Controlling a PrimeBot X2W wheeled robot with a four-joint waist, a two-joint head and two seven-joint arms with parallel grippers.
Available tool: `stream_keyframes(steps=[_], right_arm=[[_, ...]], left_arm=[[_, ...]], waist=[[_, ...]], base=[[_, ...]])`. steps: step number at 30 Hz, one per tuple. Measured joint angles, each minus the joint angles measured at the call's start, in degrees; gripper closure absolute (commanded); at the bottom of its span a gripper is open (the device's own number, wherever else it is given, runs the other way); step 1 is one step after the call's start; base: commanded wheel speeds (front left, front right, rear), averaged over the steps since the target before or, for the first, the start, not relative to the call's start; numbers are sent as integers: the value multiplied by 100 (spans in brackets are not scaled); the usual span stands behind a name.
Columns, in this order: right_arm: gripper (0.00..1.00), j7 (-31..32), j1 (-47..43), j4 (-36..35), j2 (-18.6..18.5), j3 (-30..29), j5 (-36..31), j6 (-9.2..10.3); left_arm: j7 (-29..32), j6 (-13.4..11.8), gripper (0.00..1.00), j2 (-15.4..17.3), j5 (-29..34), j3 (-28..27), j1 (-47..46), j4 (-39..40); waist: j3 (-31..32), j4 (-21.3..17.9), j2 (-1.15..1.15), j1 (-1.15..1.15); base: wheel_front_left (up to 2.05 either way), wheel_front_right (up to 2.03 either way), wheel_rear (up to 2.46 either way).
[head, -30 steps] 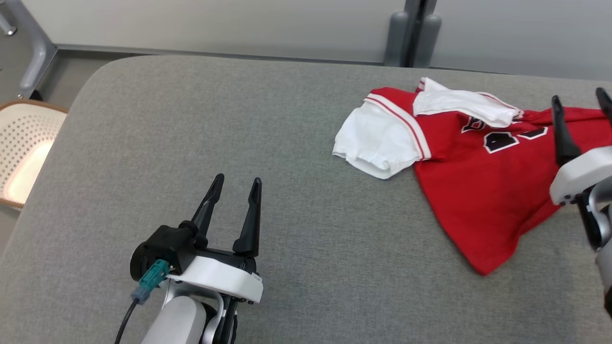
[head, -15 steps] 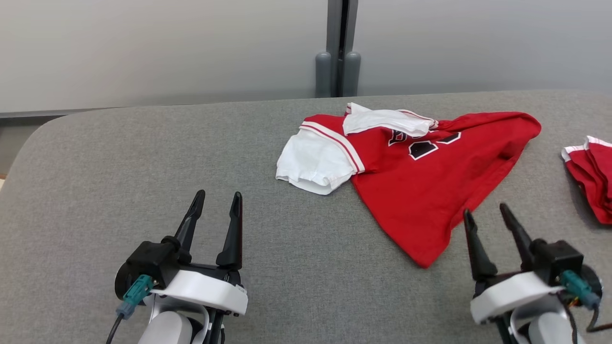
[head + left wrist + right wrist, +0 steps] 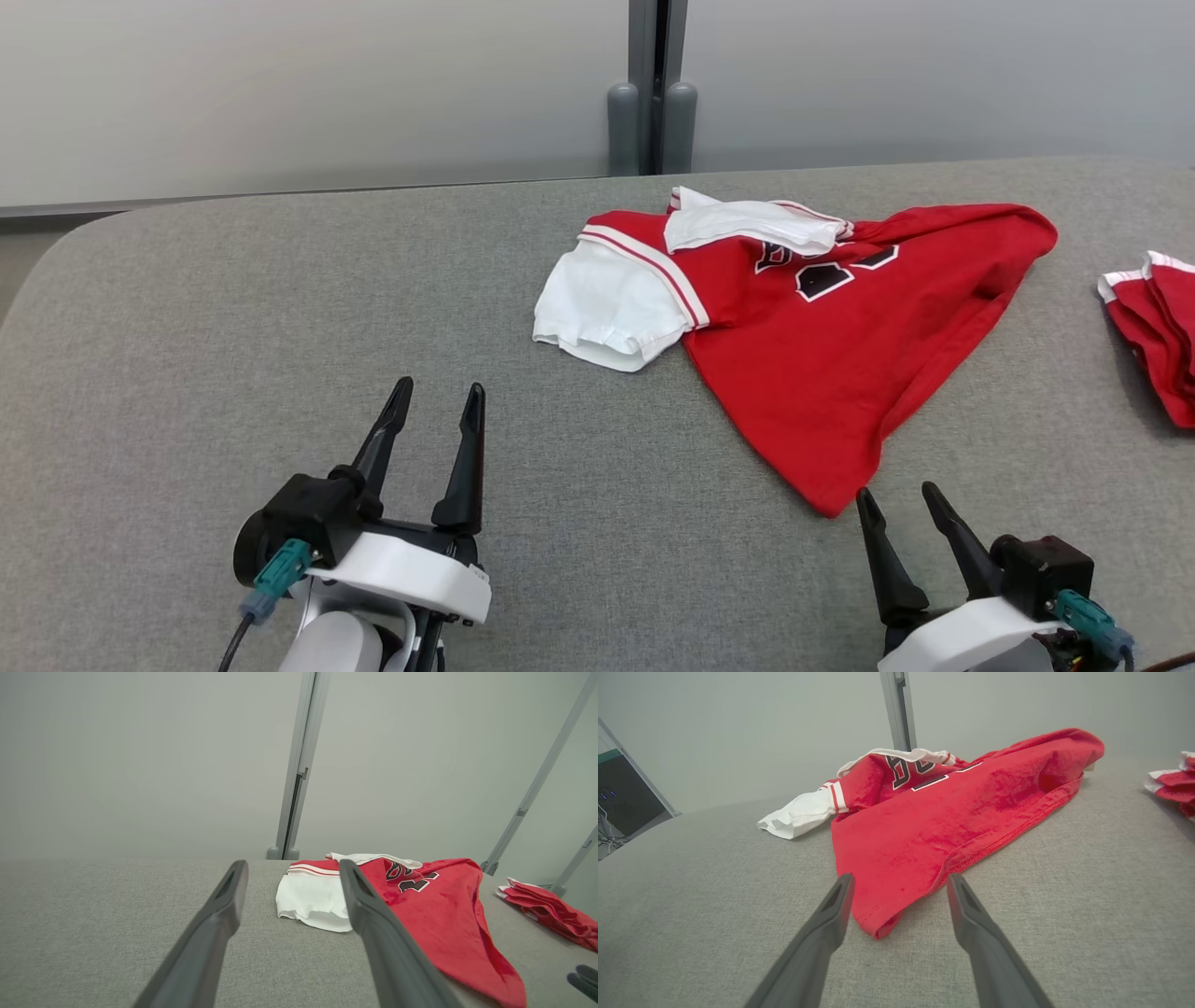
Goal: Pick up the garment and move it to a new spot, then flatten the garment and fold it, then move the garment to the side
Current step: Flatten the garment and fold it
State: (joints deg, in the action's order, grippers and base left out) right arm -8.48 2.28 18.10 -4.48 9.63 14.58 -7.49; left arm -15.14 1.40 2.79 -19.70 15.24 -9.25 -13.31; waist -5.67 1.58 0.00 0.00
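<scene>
Approach garment [image 3: 822, 355] at near corner, just beyond right gripper [image 3: 896, 492], spread and empty. Note left gripper [image 3: 440, 385], likewise spread and empty, well apart leftward.

A wide desk [image 3: 233, 308] covered in grey woven fabric, its far left corner rounded, carries two pieces of clothing. A red jersey [image 3: 822, 373] lies crumpled on the far middle, spread roughly as a triangle with its lowest hem corner pointing toward the near edge. Black, white-outlined characters show on its chest, partly hidden. One white sleeve [image 3: 607, 313] with red-and-white trim lies on the fabric at the left, and the other white sleeve [image 3: 747, 224] is folded over the chest. Well apart, at the right edge, lies a folded red garment [image 3: 1153, 327] with white trim.
</scene>
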Motion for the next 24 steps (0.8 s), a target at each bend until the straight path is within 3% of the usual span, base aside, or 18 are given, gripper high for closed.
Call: stream_keyframes(steps=[10,18,19,20,24], right_arm=[[0,544,318,577,93,-68,1248,0],[0,851,753,948,-11,255,1978,0],[61,851,788,967,-51,320,2011,0],[100,845,839,973,-81,379,2050,0],[100,719,921,948,-164,548,2217,0]], left_arm=[[1,-29,0,1,-59,191,-92,-8],[1,-55,0,0,-99,242,-186,-5],[1,-59,0,1,-99,243,-188,-5],[1,-65,0,2,-99,237,-191,-5],[1,-90,0,3,-87,167,-203,-7]], waist=[[-234,345,0,0],[-465,589,0,0],[-482,603,0,0],[-494,608,0,0],[-492,531,0,0]], base=[[0,0,0],[0,0,0],[0,0,0],[0,0,0],[0,0,0]])
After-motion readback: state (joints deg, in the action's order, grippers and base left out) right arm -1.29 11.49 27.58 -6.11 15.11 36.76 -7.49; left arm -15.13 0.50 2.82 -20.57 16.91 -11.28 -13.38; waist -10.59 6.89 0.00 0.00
